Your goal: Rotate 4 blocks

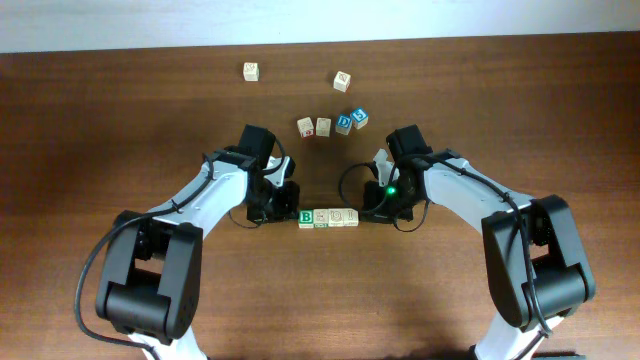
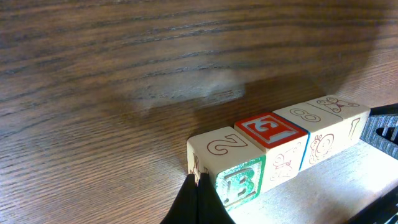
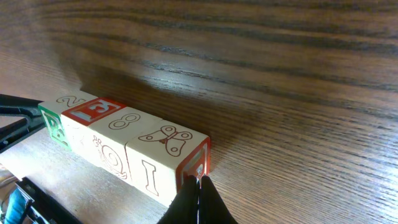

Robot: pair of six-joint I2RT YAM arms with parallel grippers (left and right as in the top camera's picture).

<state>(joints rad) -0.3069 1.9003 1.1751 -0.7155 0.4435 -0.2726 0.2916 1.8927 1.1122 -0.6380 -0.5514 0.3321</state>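
Observation:
The four blocks lie in a tight row between my two arms. In the left wrist view the nearest block has a green-and-white "B" face. A red-topped block follows it, then two pale ones. My left gripper is shut, empty, its tips against the B block's end face. In the right wrist view the end block carries a butterfly on top and an "I" in front. My right gripper is shut, empty, touching that block's red-framed end face.
Loose cubes sit farther back: two pale ones next to two blue-faced ones, plus single cubes at the back left and back centre. Both arms flank the row closely.

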